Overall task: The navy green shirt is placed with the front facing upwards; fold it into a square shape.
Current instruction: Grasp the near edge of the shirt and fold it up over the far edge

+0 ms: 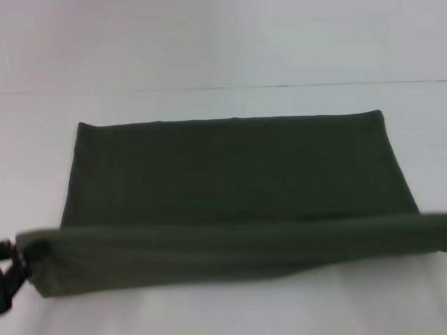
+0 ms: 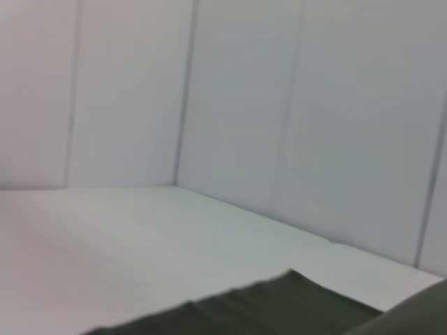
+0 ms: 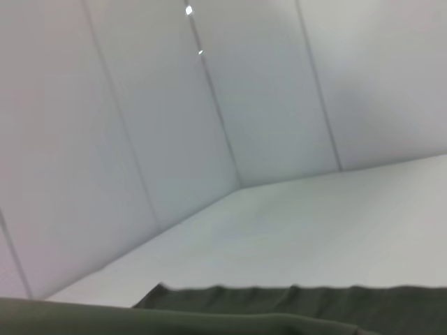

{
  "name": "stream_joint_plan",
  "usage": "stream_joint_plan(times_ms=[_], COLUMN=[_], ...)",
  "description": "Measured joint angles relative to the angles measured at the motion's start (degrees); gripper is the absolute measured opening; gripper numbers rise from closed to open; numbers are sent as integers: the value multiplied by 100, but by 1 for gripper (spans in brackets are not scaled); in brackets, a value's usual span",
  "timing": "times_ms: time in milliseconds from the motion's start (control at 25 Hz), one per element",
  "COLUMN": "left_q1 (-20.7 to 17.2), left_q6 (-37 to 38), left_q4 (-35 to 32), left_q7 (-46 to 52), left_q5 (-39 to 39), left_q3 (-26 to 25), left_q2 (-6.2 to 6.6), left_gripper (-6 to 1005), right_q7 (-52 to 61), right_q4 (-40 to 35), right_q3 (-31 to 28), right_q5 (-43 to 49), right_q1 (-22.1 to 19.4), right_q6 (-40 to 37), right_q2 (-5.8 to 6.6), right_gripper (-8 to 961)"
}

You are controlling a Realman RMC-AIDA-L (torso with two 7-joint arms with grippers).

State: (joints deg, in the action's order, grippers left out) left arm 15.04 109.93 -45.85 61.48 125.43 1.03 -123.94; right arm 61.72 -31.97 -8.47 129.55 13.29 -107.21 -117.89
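**White table, shirt half lifted**

White table (image 1: 223,307) and pale walls surround you. Your navy green shirt (image 1: 230,167) lies flat mid-table, its near edge raised in 1 long band. Your left gripper (image 1: 10,269) sits at that band's left end; its fingers are nearly closed, pinching the cloth. Your right gripper is out of view.

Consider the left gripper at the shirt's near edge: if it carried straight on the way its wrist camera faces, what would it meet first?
Probably the white wall panels. Before them, lower down, lie the navy green shirt and bare tabletop; depth is uncertain.
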Motion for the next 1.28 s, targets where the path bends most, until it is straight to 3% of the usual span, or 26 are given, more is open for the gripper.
stream_joint_plan(times_ms=[200,560,960,1280], left_q1=[360,942,1671,2093], left_q6=[-602,-2274,-3394,-4452], left_q4=[136,665,875,947], left_q7=[479,914,1036,1254], left_q5=[-97,-110,-91,-123], left_q3=[60,633,682,1190], left_q2=[1,1,2,3], left_gripper=[34,37,48,57], right_q7=[643,1202,1889,2141], right_q4=[0,56,33,77], right_q3=[-90,464,789,1182], right_q5=[10,14,-28,-56], right_q1=[450,1101,1869,2348], right_q6=[542,1837,2925,3914], right_q2=[71,24,123,106], right_gripper=[106,106,106,106])
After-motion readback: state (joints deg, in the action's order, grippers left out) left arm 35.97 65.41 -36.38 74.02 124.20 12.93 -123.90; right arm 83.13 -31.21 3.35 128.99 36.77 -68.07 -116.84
